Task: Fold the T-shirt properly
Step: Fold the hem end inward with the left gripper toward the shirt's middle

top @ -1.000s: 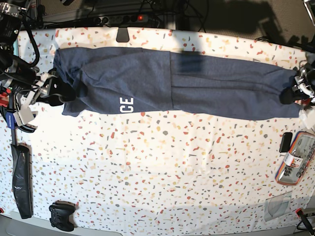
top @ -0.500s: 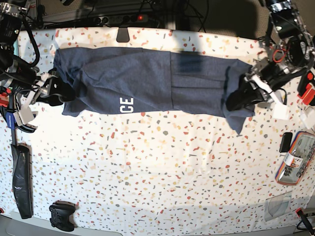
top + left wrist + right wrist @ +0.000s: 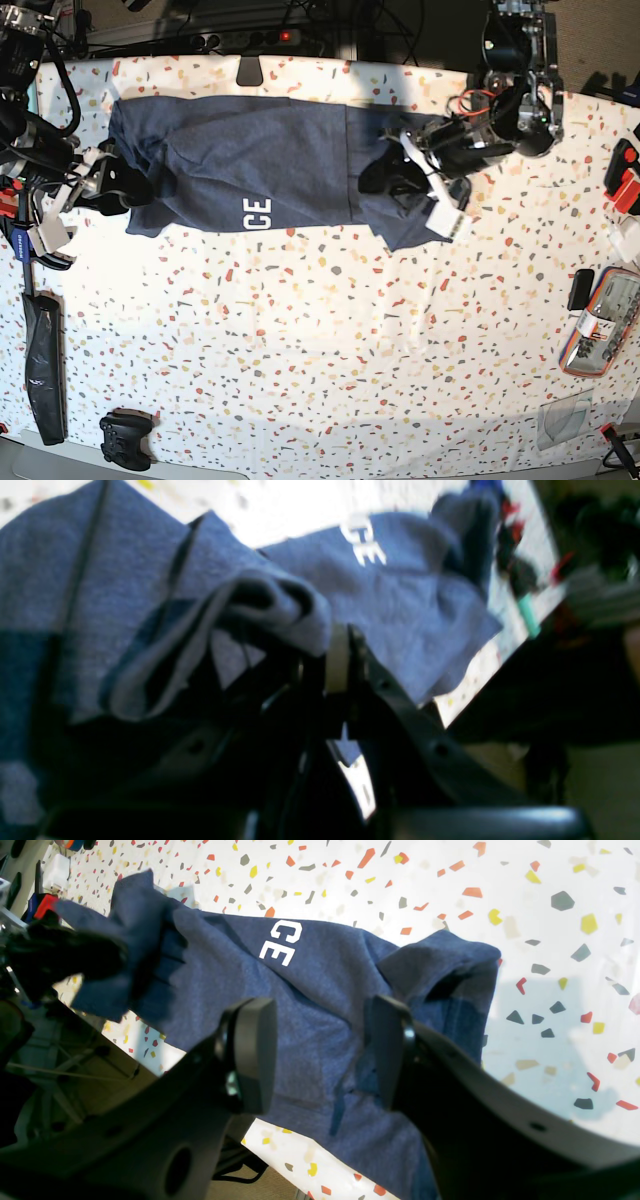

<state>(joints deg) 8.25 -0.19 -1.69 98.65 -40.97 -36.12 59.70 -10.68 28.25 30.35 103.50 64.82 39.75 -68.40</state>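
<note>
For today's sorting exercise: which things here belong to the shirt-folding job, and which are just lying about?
Belongs to the job:
T-shirt
left claw, shut on the T-shirt
right claw, open

Just lying about:
game controller
black pouch
tin of small parts
power strip

This looks like a robotics lab. A worktable (image 3: 330, 340) under a speckled cloth is ringed by cables and a power strip (image 3: 262, 38), with a game controller (image 3: 126, 438) lying at its edge.
</note>
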